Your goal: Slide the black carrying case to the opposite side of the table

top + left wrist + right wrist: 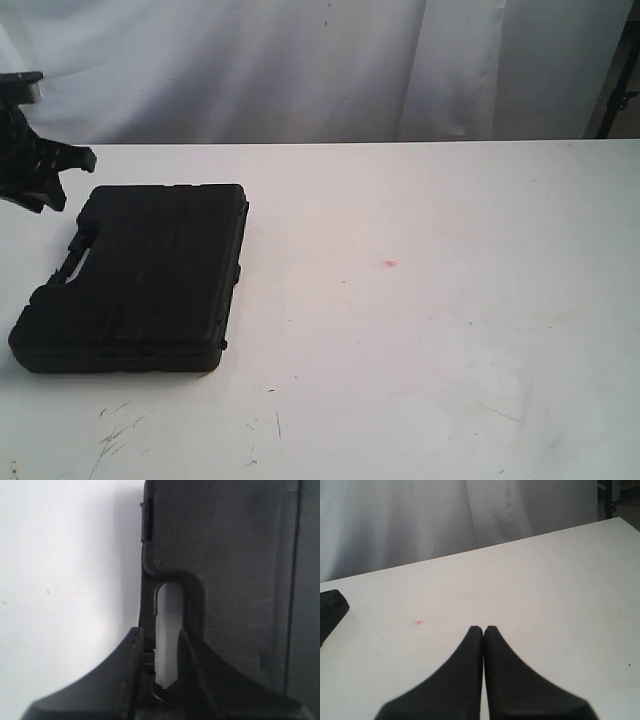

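The rigid, likely weighty case [140,275] lies flat at the table [450,350] left end and should slide easily. The left gripper [160,630], narrowly parted, hangs well above its handle [148,605], the best hold; the right gripper [483,629] is closed.

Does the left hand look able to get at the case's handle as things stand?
Probably yes: the left hand hangs well above the handle of the black case, clear of its bar, nothing in between.
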